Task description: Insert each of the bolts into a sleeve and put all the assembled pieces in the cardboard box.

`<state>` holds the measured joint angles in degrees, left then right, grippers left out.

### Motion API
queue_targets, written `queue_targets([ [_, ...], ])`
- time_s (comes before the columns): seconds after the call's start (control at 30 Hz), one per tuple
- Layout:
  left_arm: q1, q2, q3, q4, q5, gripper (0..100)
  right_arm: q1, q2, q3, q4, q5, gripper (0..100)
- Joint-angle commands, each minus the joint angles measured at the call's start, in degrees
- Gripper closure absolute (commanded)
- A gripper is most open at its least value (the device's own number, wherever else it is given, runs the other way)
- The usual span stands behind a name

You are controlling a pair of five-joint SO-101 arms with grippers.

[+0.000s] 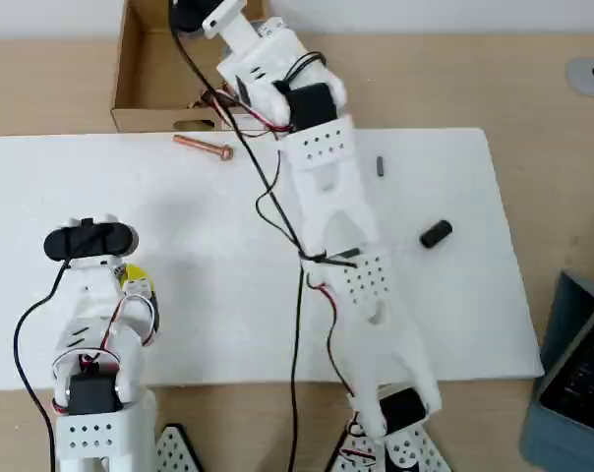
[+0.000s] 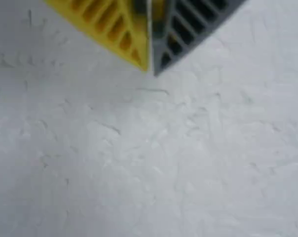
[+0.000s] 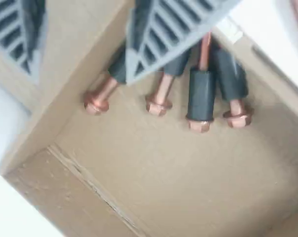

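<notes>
Your R gripper (image 3: 85, 74) gapes wide over box (image 3: 154, 168), near its wall; L gripper (image 2: 151, 66) pinched empty over mat (image 2: 139, 163); loose bolt (image 1: 204, 147) beside box edge.

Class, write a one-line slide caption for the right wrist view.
Four sleeved bolts lie side by side in the cardboard box beneath the open right tool.

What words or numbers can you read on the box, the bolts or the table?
No text can be read in these pictures.
The cardboard box shows a white label, too small to read.
The bolts and sleeves inside it show no marks.
The loose bolt and loose sleeve on the white mat are too small to tell.
</notes>
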<state>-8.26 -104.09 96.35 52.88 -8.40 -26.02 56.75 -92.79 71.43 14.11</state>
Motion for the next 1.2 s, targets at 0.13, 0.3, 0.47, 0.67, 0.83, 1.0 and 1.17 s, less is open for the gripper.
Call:
queue_targets([
  [0.13,-0.3,-0.4,0.6,-0.2,-0.4,100,5.4,-12.5,-2.7,11.3,-8.9,86.4],
  [0.3,-0.3,-0.4,0.6,-0.2,-0.4,100,8.9,-16.9,-2.8,19.9,-12.8,86.4],
  [0.47,-0.3,-0.4,0.5,-0.2,-0.4,100,10.9,-21.4,-2.8,28.3,-15.4,86.4],
  [0.67,-0.3,-0.4,0.5,-0.2,-0.4,100,14.3,-25.9,-2.2,31.0,-17.6,86.4],
  [0.83,-0.3,-0.4,0.5,-0.2,-0.4,100,17.1,-30.6,4.8,31.1,-17.6,86.4],
  [1.0,-0.3,-0.4,0.5,-0.2,-0.4,100,20.1,-42.2,20.7,31.0,-17.8,86.4],
  [1.17,-0.3,-0.4,0.5,-0.2,-0.4,100,24.2,-52.0,37.6,31.0,-22.1,86.4],
])
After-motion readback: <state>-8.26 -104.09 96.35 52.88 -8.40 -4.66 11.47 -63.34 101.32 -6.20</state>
